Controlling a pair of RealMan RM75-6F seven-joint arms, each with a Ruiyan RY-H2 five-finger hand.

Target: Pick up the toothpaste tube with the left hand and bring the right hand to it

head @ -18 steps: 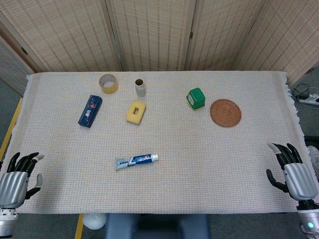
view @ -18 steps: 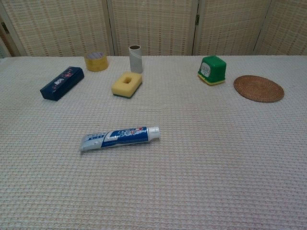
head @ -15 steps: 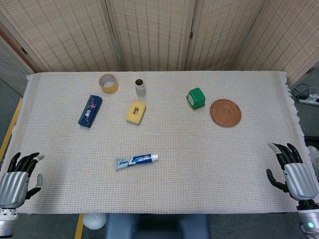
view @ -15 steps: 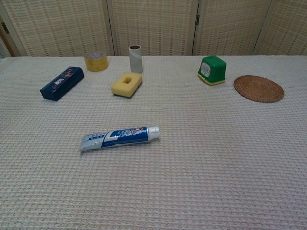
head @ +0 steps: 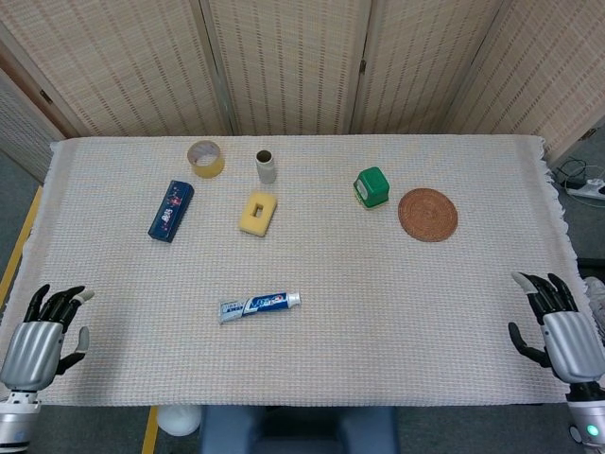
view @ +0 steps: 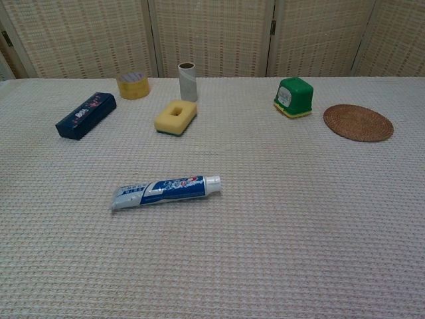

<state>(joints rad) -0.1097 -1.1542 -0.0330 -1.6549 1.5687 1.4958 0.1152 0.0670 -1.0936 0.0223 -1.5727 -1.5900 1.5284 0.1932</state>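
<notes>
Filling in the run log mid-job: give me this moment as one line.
phase: pre-grasp | toothpaste tube: flat on cloth, cap right, untouched | left hand: near-left edge, holds nothing | right hand: near-right edge, holds nothing

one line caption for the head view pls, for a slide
Toothpaste tube lies untouched on the cloth-covered table; left hand and right hand wait open at the near corners.

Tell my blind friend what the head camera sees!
A blue-and-white toothpaste tube lies on a woven cloth-covered table. The open left hand and right hand wait at its near corners, holding nothing.
</notes>
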